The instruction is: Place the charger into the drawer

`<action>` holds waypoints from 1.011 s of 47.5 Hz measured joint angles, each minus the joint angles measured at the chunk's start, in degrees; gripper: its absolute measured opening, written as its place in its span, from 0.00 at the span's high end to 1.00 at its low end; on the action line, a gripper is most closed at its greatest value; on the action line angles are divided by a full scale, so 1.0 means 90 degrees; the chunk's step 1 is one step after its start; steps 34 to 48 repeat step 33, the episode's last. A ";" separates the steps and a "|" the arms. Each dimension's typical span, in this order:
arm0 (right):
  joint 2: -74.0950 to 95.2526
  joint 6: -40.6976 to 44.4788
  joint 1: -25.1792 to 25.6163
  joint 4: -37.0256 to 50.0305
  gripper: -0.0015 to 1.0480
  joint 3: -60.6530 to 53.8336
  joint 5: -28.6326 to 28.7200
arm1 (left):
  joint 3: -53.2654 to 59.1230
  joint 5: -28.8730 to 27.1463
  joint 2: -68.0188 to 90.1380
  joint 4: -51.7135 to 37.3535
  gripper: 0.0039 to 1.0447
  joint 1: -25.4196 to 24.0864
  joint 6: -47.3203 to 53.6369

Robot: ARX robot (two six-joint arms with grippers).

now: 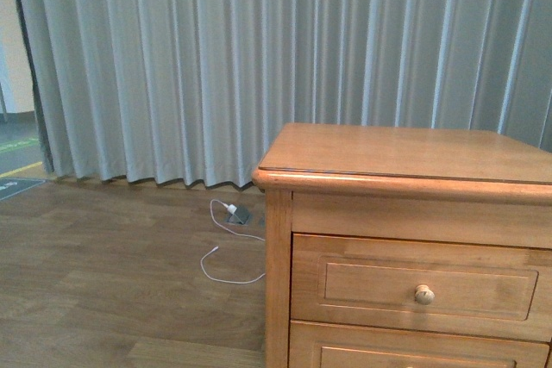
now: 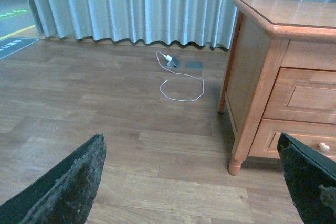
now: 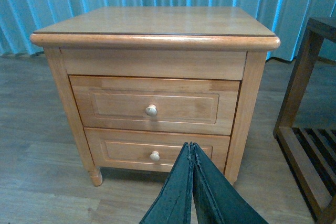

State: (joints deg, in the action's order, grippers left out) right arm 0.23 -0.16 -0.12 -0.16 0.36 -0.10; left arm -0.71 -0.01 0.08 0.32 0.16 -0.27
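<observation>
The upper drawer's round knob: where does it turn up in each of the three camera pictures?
Front view: the upper drawer's knob sits low and right in the picture.
Left wrist view: not in it; the only knob showing is the lower drawer's knob.
Right wrist view: near the middle, above the shut right gripper.
Shared landmark: the wooden cabinet.

A long grey curtain (image 1: 259, 58) hangs down to the brown wood floor (image 1: 103, 282). A dark wooden rack (image 3: 307, 129) stands nearby.
</observation>
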 joint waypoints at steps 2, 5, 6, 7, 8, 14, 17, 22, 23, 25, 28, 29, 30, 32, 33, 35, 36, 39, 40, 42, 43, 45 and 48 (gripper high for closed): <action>0.0000 0.0000 0.0000 0.0000 0.98 0.0000 -0.0002 | 0.0000 0.0000 0.0000 0.0000 0.05 0.0000 0.0000; 0.0000 0.0000 0.0000 0.0000 0.98 0.0000 0.0000 | 0.0000 0.0000 0.0000 0.0000 0.05 0.0000 0.0000; 0.0000 0.0000 0.0000 0.0000 0.98 0.0000 0.0000 | 0.0000 0.0000 0.0000 0.0000 0.05 0.0000 0.0000; 0.0000 0.0000 0.0000 0.0000 0.98 0.0000 0.0000 | 0.0000 0.0000 0.0000 0.0000 0.05 0.0000 0.0000; 0.0000 0.0000 0.0000 0.0000 0.98 0.0000 0.0000 | 0.0000 0.0000 0.0000 0.0000 0.05 0.0000 0.0000; 0.0000 0.0010 0.0000 0.0000 0.96 0.0000 -0.0002 | 0.0000 0.0000 0.0000 0.0000 0.05 0.0000 0.0000; 0.0000 0.0010 0.0000 0.0000 0.85 0.0000 0.0000 | 0.0000 0.0000 0.0000 0.0000 0.05 0.0000 0.0000; 0.0000 0.0010 0.0000 0.0000 0.64 0.0000 0.0000 | 0.0000 0.0000 0.0000 0.0000 0.05 0.0000 0.0000; 0.0000 0.0010 0.0000 0.0000 0.59 0.0000 0.0000 | 0.0000 0.0000 0.0000 0.0000 0.05 0.0000 0.0000; 0.0000 0.0010 0.0000 0.0000 0.49 0.0000 0.0000 | 0.0000 0.0000 0.0000 0.0000 0.05 0.0000 0.0000; 0.0000 0.0010 0.0000 0.0000 0.39 0.0000 0.0000 | 0.0000 0.0000 0.0000 0.0000 0.05 0.0000 0.0000; 0.0000 0.0010 0.0000 0.0000 0.36 0.0000 0.0000 | 0.0000 0.0000 0.0000 0.0000 0.05 0.0000 0.0000; 0.0000 0.0010 0.0000 0.0000 0.32 0.0000 0.0000 | 0.0000 0.0000 0.0000 0.0000 0.05 0.0000 0.0000; 0.0000 0.0010 0.0000 0.0000 0.25 0.0000 0.0000 | 0.0000 0.0000 0.0000 0.0000 0.05 0.0000 0.0000; 0.0000 0.0010 0.0000 0.0000 0.22 0.0000 0.0000 | 0.0000 0.0000 0.0000 0.0000 0.05 0.0000 0.0000; 0.0000 0.0010 0.0000 0.0000 0.22 0.0000 0.0000 | 0.0000 0.0000 0.0000 0.0000 0.05 0.0000 0.0000; 0.0000 0.0010 0.0000 0.0000 0.22 0.0000 0.0000 | 0.0000 0.0000 0.0000 0.0000 0.05 0.0000 0.0000; 0.0000 0.0010 0.0000 0.0000 0.22 0.0000 0.0000 | 0.0000 0.0000 0.0000 0.0000 0.05 0.0000 0.0000; 0.0000 0.0010 0.0000 0.0000 0.22 0.0000 0.0000 | 0.0000 0.0000 0.0000 0.0000 0.05 0.0000 0.0000; 0.0000 0.0010 0.0000 0.0000 0.22 0.0000 0.0000 | 0.0000 0.0000 0.0000 0.0000 0.05 0.0000 0.0000; 0.0000 0.0010 0.0000 0.0000 0.22 0.0000 0.0000 | 0.0000 0.0000 0.0000 0.0000 0.05 0.0000 0.0000; 0.0000 0.0010 0.0000 0.0000 0.22 0.0000 0.0000 | 0.0000 0.0000 0.0000 0.0000 0.05 0.0000 0.0000; 0.0000 0.0010 0.0000 0.0000 0.22 0.0000 0.0000 | 0.0000 0.0000 0.0000 0.0000 0.05 0.0000 0.0000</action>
